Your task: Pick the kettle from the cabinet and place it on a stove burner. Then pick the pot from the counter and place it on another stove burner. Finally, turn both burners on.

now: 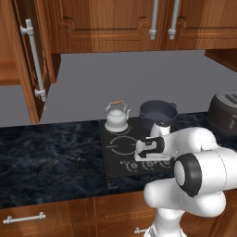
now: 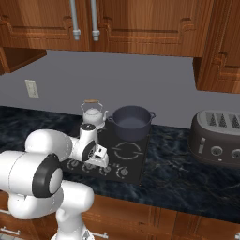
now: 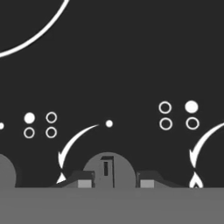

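Note:
The silver kettle [image 1: 116, 118] [image 2: 93, 115] stands on the rear left burner of the black cooktop [image 1: 112, 159] [image 2: 140, 161]. Beside it, the dark grey pot [image 1: 158, 113] [image 2: 131, 122] sits on the rear right burner. My gripper [image 1: 149, 159] [image 2: 103, 163] [image 3: 114, 180] points down at the front row of knobs. In the hand view its fingertips [image 3: 83, 179] stand wide apart on both sides of a round grey knob [image 3: 107, 168], so it is not shut on that knob. The cabinet door [image 1: 23, 60] hangs open at upper left. White ring marks [image 3: 30, 30] and burner symbols lie beyond the knob.
A dark toaster [image 1: 224, 113] [image 2: 218, 138] stands on the black marble counter [image 1: 51, 157] [image 2: 187, 178] right of the cooktop. Closed upper cupboards with bar handles [image 1: 153, 21] [image 2: 75, 21] hang above. A wall outlet [image 2: 31, 88] is at left. Drawers [image 1: 23, 217] run below the counter.

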Tool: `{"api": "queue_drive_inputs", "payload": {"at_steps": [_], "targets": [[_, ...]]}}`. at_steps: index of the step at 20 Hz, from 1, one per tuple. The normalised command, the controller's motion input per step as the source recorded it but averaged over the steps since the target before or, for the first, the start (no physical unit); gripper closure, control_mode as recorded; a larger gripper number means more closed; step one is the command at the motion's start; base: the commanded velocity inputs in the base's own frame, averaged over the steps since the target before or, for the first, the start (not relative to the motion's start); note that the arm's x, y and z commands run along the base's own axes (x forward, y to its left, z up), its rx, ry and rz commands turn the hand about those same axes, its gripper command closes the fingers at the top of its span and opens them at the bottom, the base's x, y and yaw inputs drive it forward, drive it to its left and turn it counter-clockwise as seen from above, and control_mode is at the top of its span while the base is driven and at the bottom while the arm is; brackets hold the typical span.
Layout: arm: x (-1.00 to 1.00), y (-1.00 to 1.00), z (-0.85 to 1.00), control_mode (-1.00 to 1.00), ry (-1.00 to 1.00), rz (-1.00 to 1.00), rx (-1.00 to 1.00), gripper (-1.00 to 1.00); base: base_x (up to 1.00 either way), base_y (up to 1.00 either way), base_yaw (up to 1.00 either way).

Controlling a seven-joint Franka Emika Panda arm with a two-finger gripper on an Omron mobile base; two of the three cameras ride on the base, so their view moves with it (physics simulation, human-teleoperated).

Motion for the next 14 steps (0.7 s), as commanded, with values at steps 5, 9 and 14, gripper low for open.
{"api": "queue_drive_inputs", "payload": {"at_steps": [5,9,14], "targets": [[-0.23,0.07,-0.34,-1.00,-0.05,0.07,0.00,1.00,0.00,0.00,0.00],[-0.26,0.09,-0.33,-1.00,-0.07,0.10,0.00,1.00,0.00,0.00,0.00],[-0.28,0.13,-0.43,-1.00,-0.08,0.12,0.00,1.00,0.00,0.00,0.00]]}}
